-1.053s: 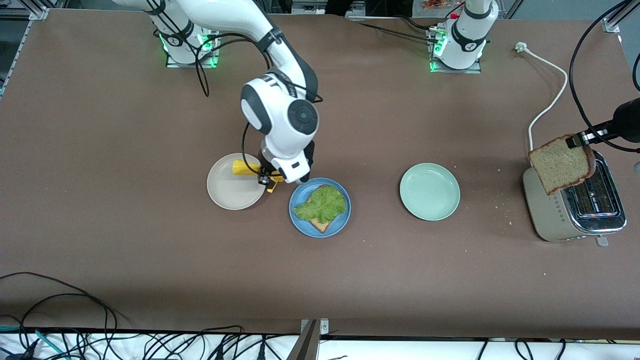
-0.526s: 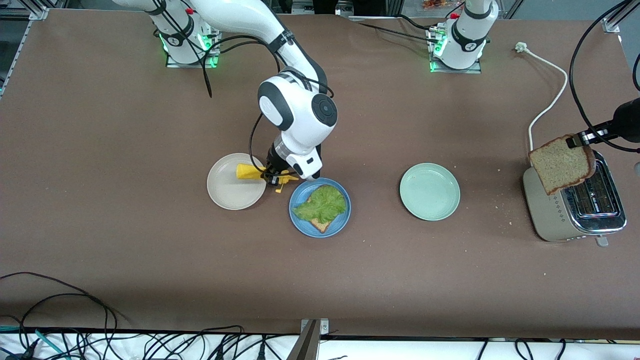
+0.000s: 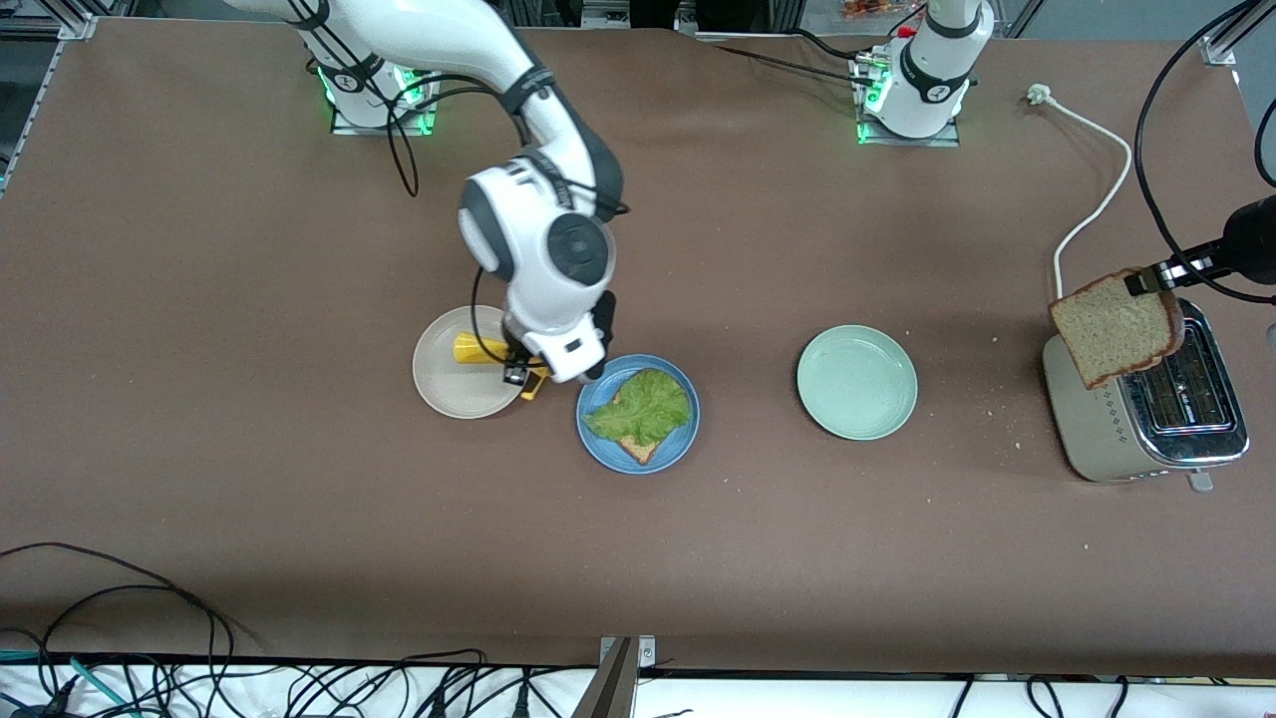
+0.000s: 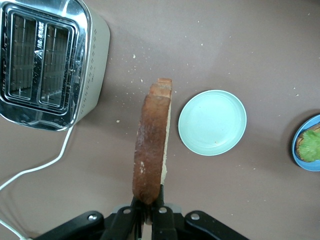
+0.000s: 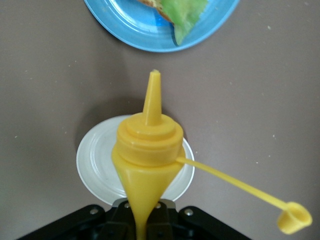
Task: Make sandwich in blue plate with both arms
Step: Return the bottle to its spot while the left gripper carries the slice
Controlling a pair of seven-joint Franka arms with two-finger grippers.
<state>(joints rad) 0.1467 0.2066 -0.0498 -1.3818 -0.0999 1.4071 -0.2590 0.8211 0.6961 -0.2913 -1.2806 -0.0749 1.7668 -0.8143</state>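
Observation:
The blue plate [image 3: 598, 439] lies mid-table and holds one brown bread slice [image 3: 640, 451] under a ruffled green lettuce leaf [image 3: 643, 407]. My right gripper [image 3: 518, 369] is shut on a yellow squeeze bottle [image 3: 474, 349], held on its side over the edge of the beige plate [image 3: 449, 389] beside the blue plate. In the right wrist view the bottle [image 5: 147, 150] points its nozzle toward the blue plate [image 5: 130, 25], between my right gripper's [image 5: 142, 220] jaws. My left gripper [image 3: 1146, 281] is shut on the second bread slice [image 3: 1115, 327] over the toaster [image 3: 1146, 419]. The slice [image 4: 151, 145] shows edge-on in my left gripper [image 4: 148, 212].
An empty pale green plate [image 3: 857, 382] lies between the blue plate and the toaster. The toaster's white cord [image 3: 1092, 199] runs toward the left arm's base. The bottle's open cap [image 5: 292, 220] hangs on its strap. Crumbs lie near the toaster.
My right arm shifted only slightly, and the yellow bottle is still over the edge of the beige plate. The left gripper's bread slice stayed where it was.

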